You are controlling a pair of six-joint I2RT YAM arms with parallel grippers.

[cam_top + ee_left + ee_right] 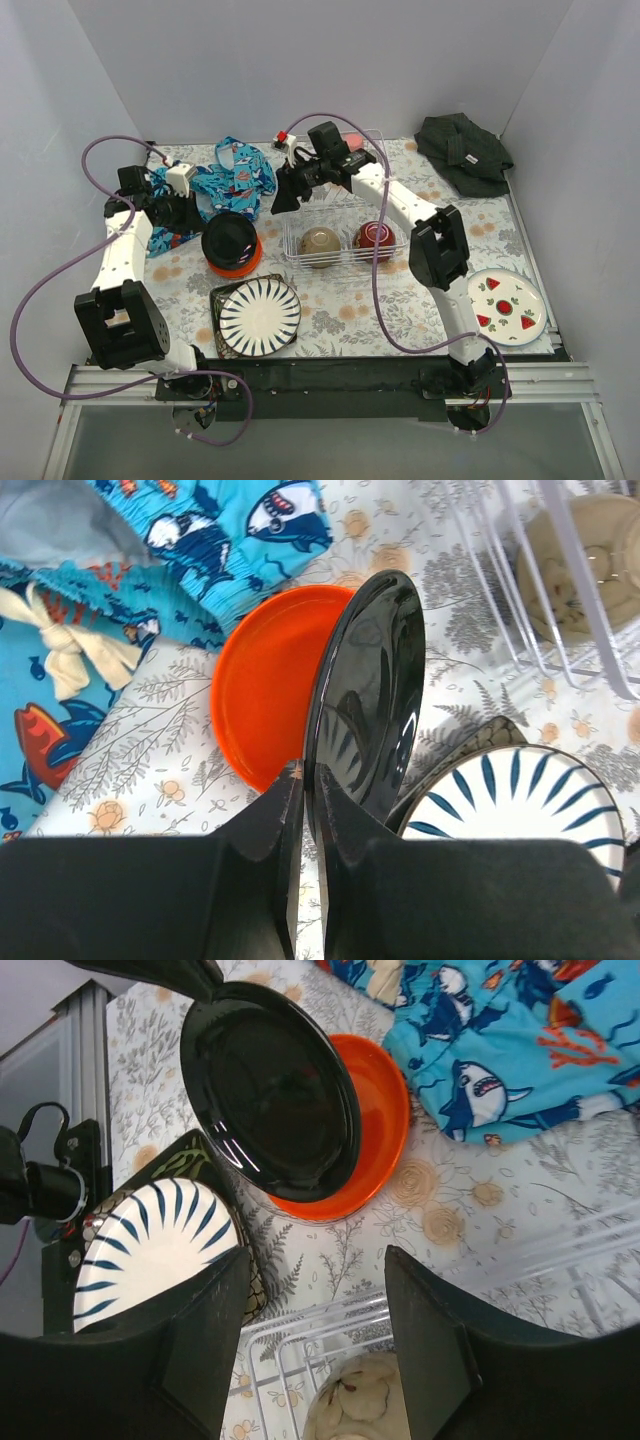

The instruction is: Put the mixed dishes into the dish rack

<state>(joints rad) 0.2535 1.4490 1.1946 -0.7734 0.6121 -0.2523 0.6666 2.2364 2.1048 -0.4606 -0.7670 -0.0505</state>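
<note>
The left gripper [305,780] is clenched on the rim of the black dish [370,700], holding it on edge over the orange plate [265,690], just left of the dish rack [344,252], probably to slot it in upright. The right gripper [315,1270], jaws spread and empty, hovers above the rack's left end.

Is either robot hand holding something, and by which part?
The left hand grips the glossy round black dish by its near rim, tilted on edge. The right hand is open, holding nothing.
</note>
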